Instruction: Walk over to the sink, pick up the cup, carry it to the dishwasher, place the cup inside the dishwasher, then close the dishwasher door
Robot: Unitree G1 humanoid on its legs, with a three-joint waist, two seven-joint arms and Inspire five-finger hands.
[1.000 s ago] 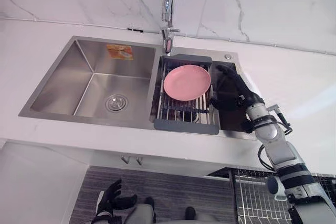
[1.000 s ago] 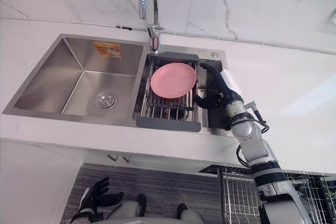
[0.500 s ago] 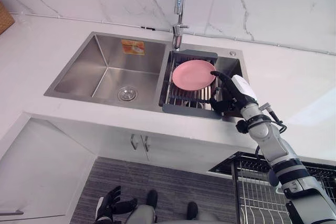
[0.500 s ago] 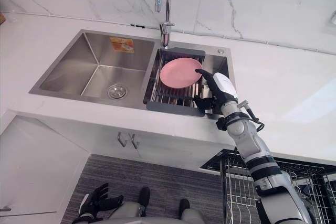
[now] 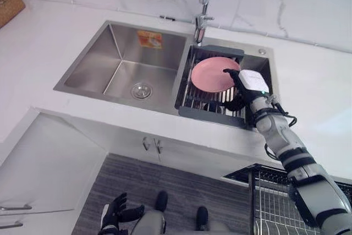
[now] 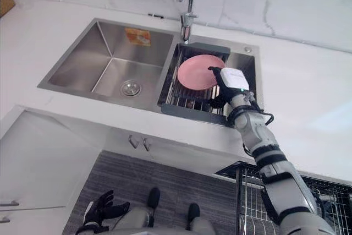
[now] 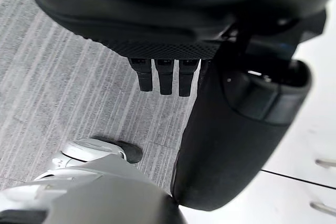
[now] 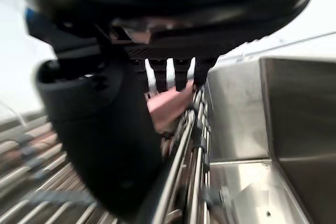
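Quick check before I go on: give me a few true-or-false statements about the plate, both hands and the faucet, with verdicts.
1. The pink plate lies on the rack in the sink's right basin. True.
2. The right hand hovers over the left basin. False: it is over the rack, at the plate's right edge.
3. The left hand rests on the counter. False: it hangs low above the floor, fingers open.
4. The faucet stands behind the divide between the two basins. True.
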